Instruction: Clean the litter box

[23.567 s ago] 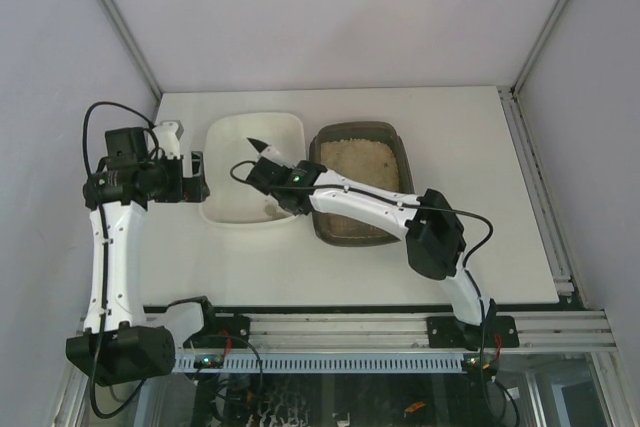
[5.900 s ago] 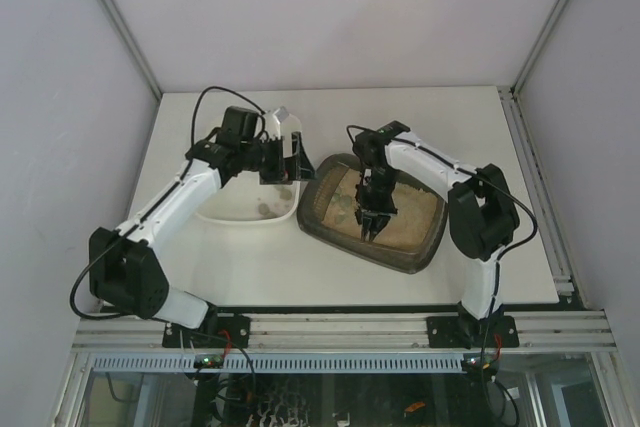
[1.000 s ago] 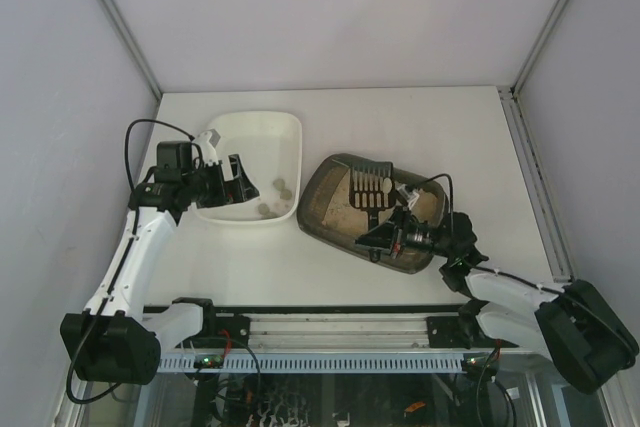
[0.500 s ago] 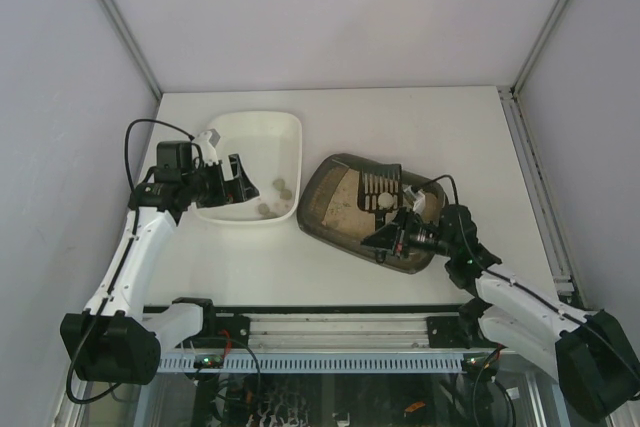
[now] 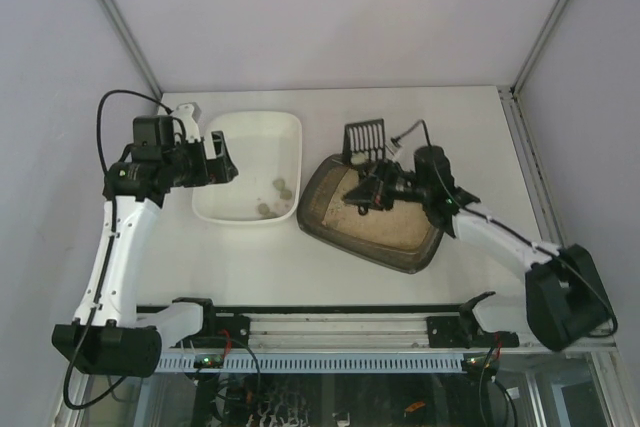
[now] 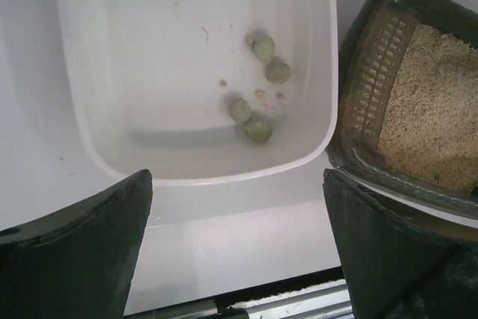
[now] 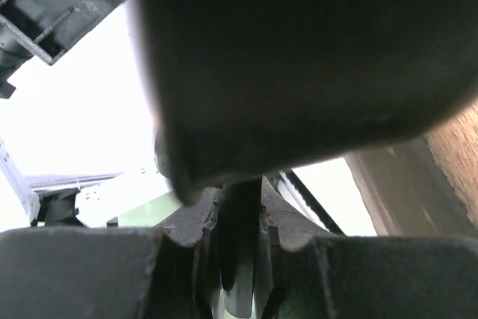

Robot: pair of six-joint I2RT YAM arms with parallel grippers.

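– So, which step is this?
– The litter box (image 5: 312, 209) lies right of centre, angled, just beside the white tray (image 5: 245, 162). The right gripper (image 5: 368, 187) is clamped on the scoop (image 5: 365, 137), whose head is raised over the box's far rim.
– And the left gripper (image 5: 218, 159)?
– Wide and empty, at the tray's left edge. I judge this a carry. Next, the scoop swings left and tips near the clumps (image 5: 283, 186).

Dull-sheened dark brown-grey plastic for the litter box (image 5: 397, 258), rough beige granules for the litter (image 6: 433, 102) inside, smooth and faintly glossy white plastic for the white tray (image 6: 149, 50), matt black plastic for the slotted scoop (image 5: 364, 137), smooth matt white for the table (image 5: 455, 117).
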